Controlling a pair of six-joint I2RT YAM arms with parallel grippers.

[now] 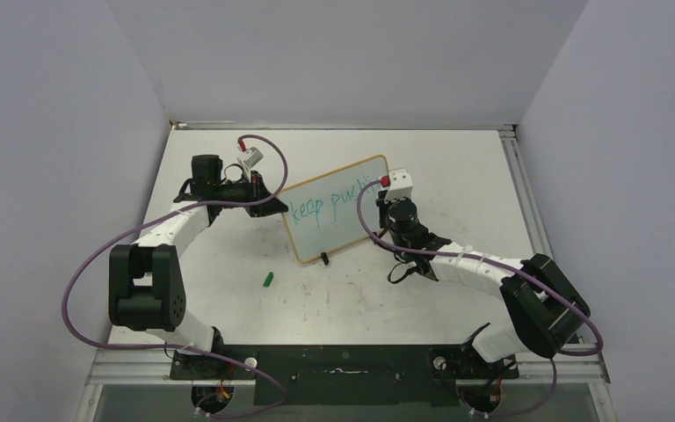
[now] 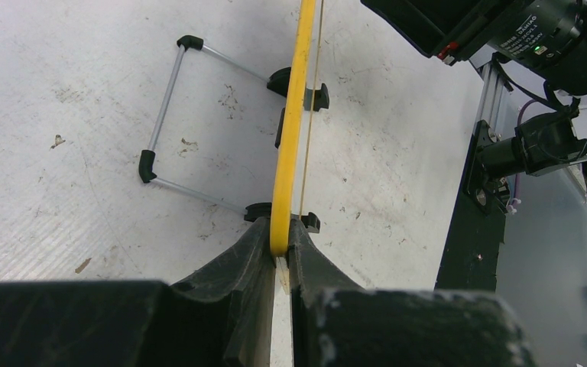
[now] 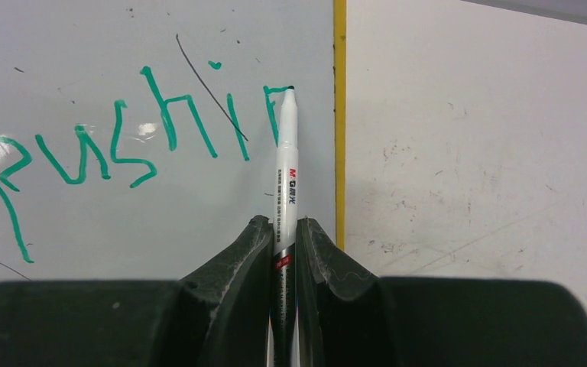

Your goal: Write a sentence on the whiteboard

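**Q:** The left gripper (image 2: 279,238): how is it set?

**A:** It is closed on the whiteboard (image 1: 338,230). The yellow frame (image 2: 294,115) is pinched at its edge between the two fingers (image 2: 252,256). The board is held upright near the middle of the table (image 1: 439,158). Black clip feet (image 2: 317,98) are fitted along its lower edge, and a wire stand (image 2: 164,107) is seen lying on the tabletop to one side of it.

**Q:** What is noted in front of the board in the top view?

**A:** A small green object (image 1: 268,280) is seen lying on the table, apart from the board, on the left arm's side.

**Q:** How is the sentence (image 3: 115,145) shown?

**A:** Teal letters are seen on the board face. "keep" is read at the left, then "pushi", and a short further stroke is seen close to the right frame.

**Q:** And the right gripper (image 3: 283,233)?

**A:** It is closed on a white marker (image 3: 287,160), whose barrel is clamped between the fingers. The dark tip is directed at the board face and is placed at that last stroke, just beside the yellow frame. Contact with the surface cannot be confirmed.
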